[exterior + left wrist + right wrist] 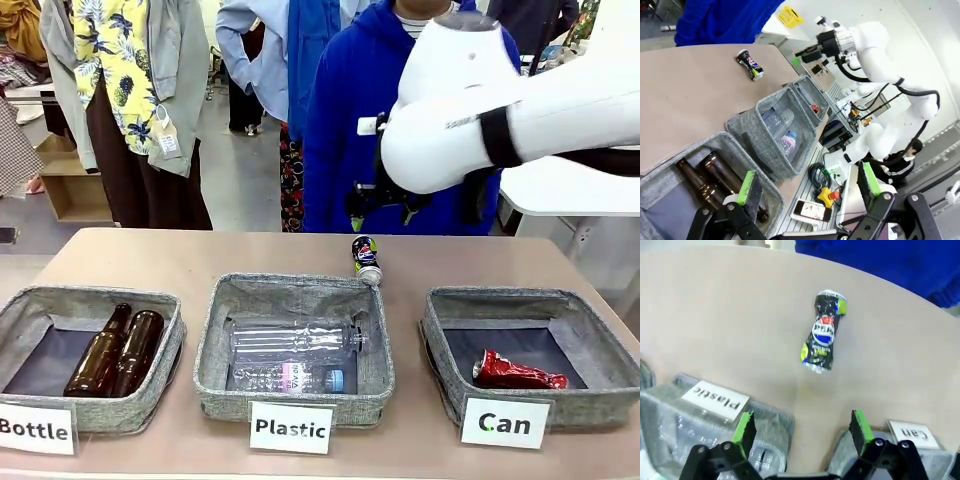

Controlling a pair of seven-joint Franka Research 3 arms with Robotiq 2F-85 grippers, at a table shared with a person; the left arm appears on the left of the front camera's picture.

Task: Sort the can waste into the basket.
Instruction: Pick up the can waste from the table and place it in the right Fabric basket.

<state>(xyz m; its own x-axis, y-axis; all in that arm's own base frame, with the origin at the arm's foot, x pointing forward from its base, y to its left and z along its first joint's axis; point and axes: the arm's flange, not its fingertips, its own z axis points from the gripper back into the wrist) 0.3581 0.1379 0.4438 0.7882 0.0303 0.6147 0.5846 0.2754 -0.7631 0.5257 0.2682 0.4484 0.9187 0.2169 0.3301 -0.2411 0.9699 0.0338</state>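
Your right gripper (801, 427) stands wide and empty at the bottom of its wrist frame; the dark can (823, 331) lies on the table (715, 315) above it, slightly right of centre, long axis nearly upright in that frame. 1 red can (517, 372) already lies in the Can basket (600, 345). Your left gripper (807, 185) is likewise open and farther off.

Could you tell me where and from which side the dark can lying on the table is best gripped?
Probably across its pinched middle, coming straight down from above. The dark can lies on its side on bare table, dented at the waist, with space on both long sides. The right hand hangs open above, its fingers set to straddle that waist.
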